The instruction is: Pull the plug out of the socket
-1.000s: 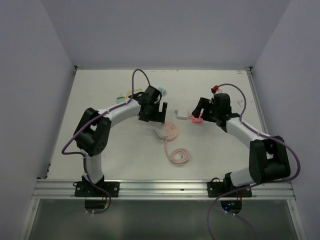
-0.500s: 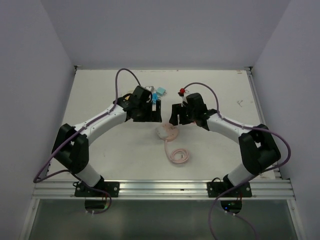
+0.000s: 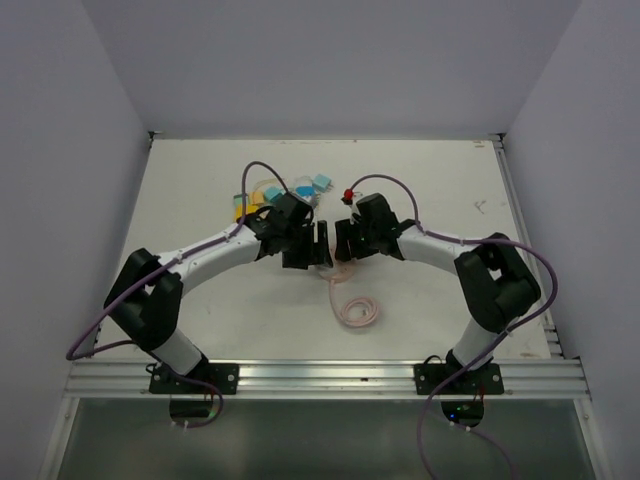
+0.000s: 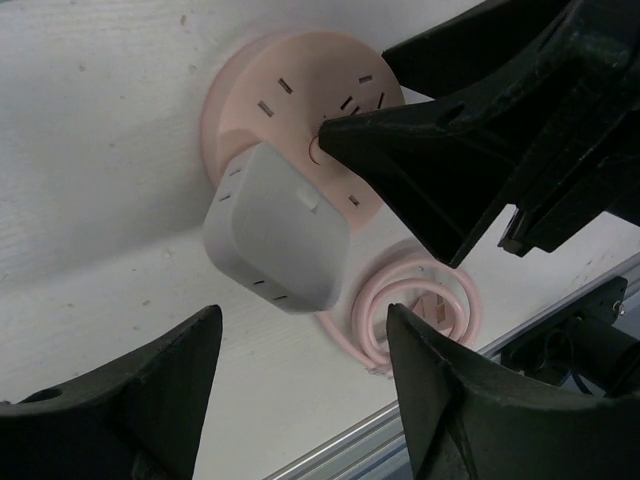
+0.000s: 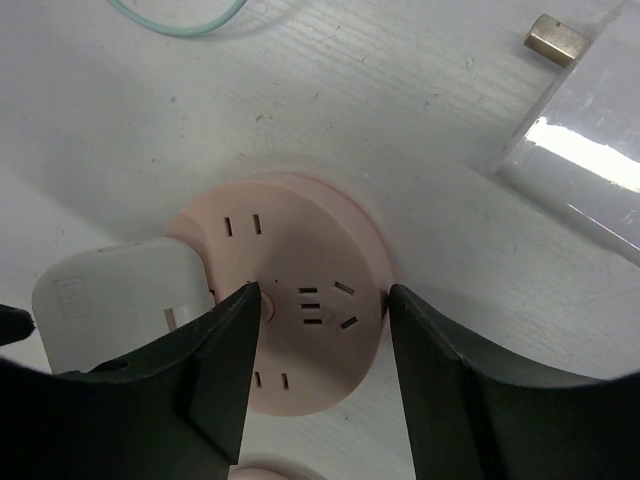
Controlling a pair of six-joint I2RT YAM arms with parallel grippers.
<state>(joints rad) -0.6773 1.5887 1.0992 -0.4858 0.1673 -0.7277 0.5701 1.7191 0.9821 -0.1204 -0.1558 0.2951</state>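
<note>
A round pink socket (image 5: 310,250) lies flat on the white table, with a white plug (image 5: 110,295) seated in its left side. In the left wrist view the plug (image 4: 275,235) stands on the socket (image 4: 290,85). My right gripper (image 5: 322,300) is open, with one finger over the socket's centre and the other at its right rim. My left gripper (image 4: 300,320) is open and empty, just short of the plug. In the top view both grippers, left (image 3: 318,247) and right (image 3: 343,240), meet over the socket (image 3: 338,266).
The socket's pink cable lies coiled (image 3: 357,310) toward the near edge. Small blue and yellow items (image 3: 300,188) and a thin green cable (image 5: 180,15) lie behind. A clear plastic piece (image 5: 585,150) lies right of the socket. A metal rail (image 3: 320,375) runs along the front.
Both arms have swung in toward the middle. The left gripper rose a little near the plug and the right gripper moved left onto the socket.
</note>
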